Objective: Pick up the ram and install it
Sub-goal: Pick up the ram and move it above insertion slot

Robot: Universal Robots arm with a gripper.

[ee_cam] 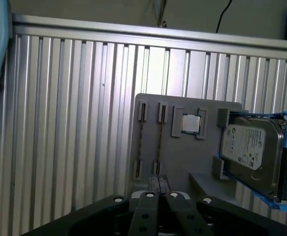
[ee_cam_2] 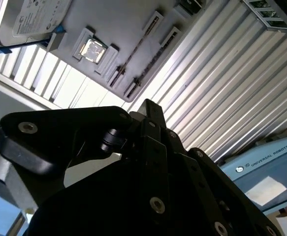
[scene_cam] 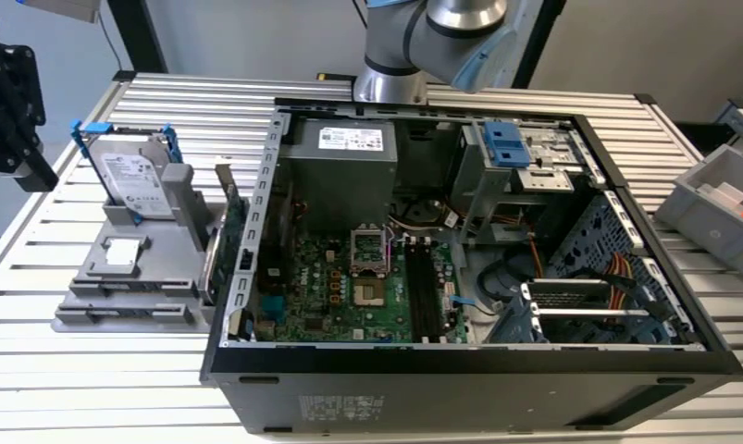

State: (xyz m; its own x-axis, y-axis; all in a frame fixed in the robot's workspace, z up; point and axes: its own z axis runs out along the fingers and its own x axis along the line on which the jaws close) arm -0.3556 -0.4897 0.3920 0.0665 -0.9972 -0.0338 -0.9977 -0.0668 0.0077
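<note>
Open PC case (scene_cam: pixel 470 398) on the slatted table (scene_cam: pixel 100 388), gray parts tray (ee_cam: pixel 182 152) just beside it, blue-framed hard drive (ee_cam: pixel 249 147) standing in the tray. My gripper (ee_cam: pixel 159 182) sits near the tray, fingers pressed together. Can't tell where the ram is.

Open computer case (scene_cam: pixel 470 379) on a slatted table (scene_cam: pixel 100 398), motherboard (scene_cam: pixel 334 296) exposed. At the exterior view's left, a grey fixture (scene_cam: pixel 124 296) holds an upright hard drive (scene_cam: pixel 130 176); robot arm (scene_cam: pixel 445 28) behind.

Hard drive (scene_cam: pixel 137 176) stands upright in grey holder (scene_cam: pixel 124 298) beside open case (scene_cam: pixel 470 393).
</note>
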